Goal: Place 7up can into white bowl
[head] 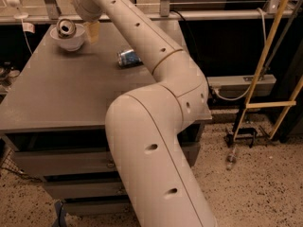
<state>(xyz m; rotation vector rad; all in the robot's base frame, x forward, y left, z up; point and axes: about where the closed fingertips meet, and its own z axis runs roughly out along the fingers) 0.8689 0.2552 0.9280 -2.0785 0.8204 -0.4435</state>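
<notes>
The 7up can [66, 28] rests in the white bowl [69, 42], silver end facing up, at the far left corner of the grey table [71, 93]. My gripper [88, 26] is just right of the bowl and slightly above it, at the end of the long cream arm. It is open and holds nothing; one yellowish finger [93, 32] hangs beside the bowl's right rim, apart from the can.
A blue and silver can [128, 58] lies on its side mid-table, next to my arm. A rail and glass partition run behind the table. Drawers sit under the tabletop. A yellow ladder frame [265, 56] stands at the right over speckled floor.
</notes>
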